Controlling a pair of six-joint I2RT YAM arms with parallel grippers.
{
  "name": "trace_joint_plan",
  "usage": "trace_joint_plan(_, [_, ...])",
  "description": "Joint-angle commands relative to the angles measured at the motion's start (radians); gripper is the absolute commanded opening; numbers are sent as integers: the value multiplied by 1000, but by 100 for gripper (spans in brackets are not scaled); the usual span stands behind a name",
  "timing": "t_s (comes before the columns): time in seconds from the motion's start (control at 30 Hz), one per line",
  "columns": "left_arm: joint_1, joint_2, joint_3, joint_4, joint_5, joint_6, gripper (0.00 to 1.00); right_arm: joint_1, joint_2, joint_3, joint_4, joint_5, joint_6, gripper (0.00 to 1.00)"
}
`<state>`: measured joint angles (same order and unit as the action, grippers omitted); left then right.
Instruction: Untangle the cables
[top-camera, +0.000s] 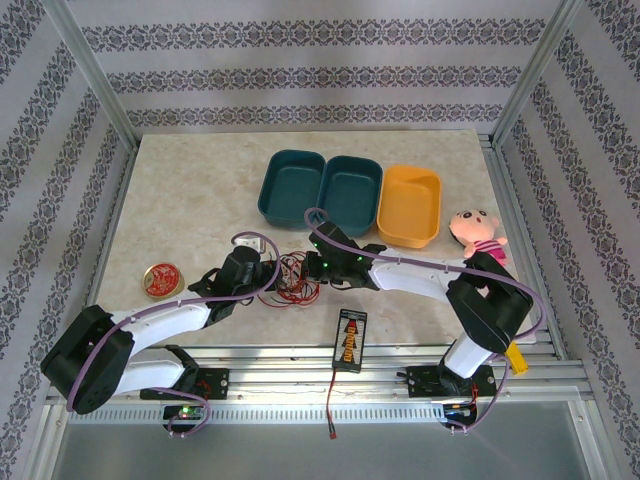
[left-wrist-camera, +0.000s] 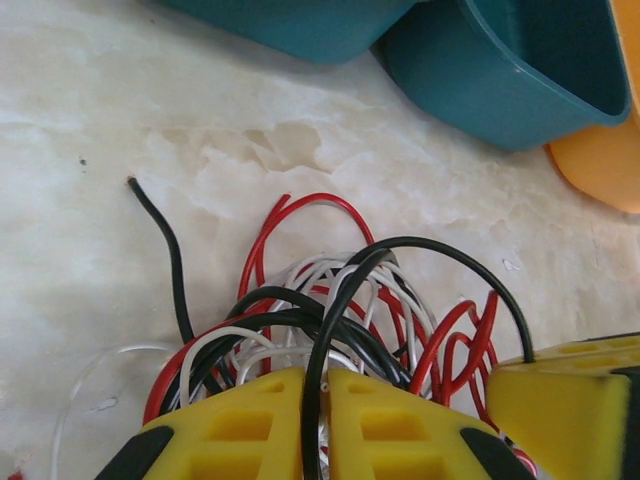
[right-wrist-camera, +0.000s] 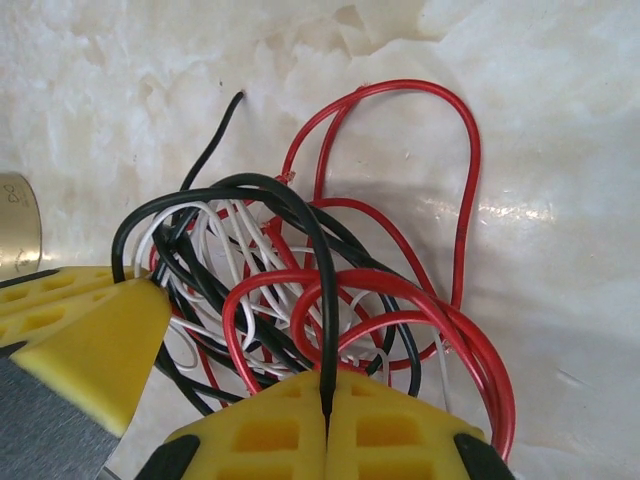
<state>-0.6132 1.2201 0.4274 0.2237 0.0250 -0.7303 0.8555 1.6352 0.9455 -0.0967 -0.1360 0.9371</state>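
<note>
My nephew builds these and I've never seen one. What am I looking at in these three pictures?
These are two robot arms bolted to the near edge of a table, each ending in a two-finger gripper with yellow pads. The wide picture comes from a fixed camera above and behind them. The two close-ups come from a camera on each wrist. On the table lie two teal bins, an orange bin, a pink plush toy, a round tin, a small black device and a tangle of red, black and whitish cables. The left gripper is slightly open around the black cable, and the right gripper is pinched shut on it.
</note>
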Motion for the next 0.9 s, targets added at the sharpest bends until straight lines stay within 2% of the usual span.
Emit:
trace_joint_plan(0.0, [9,-3,-12,-6,-77,-47,13,10,-57,0,-10,47,-18,0])
trace_joint_plan(0.23, [12,-46,-27,-78,-170,-94,19,5,-139,-26,-72,139,-44,0])
trace_joint_plan(0.4, [29,-81,-50,-110,-195,-120,22,-9,-189,-47,-97,173,-52,0])
trace_joint_plan(0.5, [41,-101,-58,-122,-193,-120,23,-12,-212,-50,-107,183,-64,0])
trace_joint_plan(0.63, [43,-127,-48,-120,-160,-66,29,-12,-230,-50,-106,191,-84,0])
trace_joint_plan(0.87, [53,-159,-40,-167,-166,-45,30,-16,-291,-53,-137,254,-121,0])
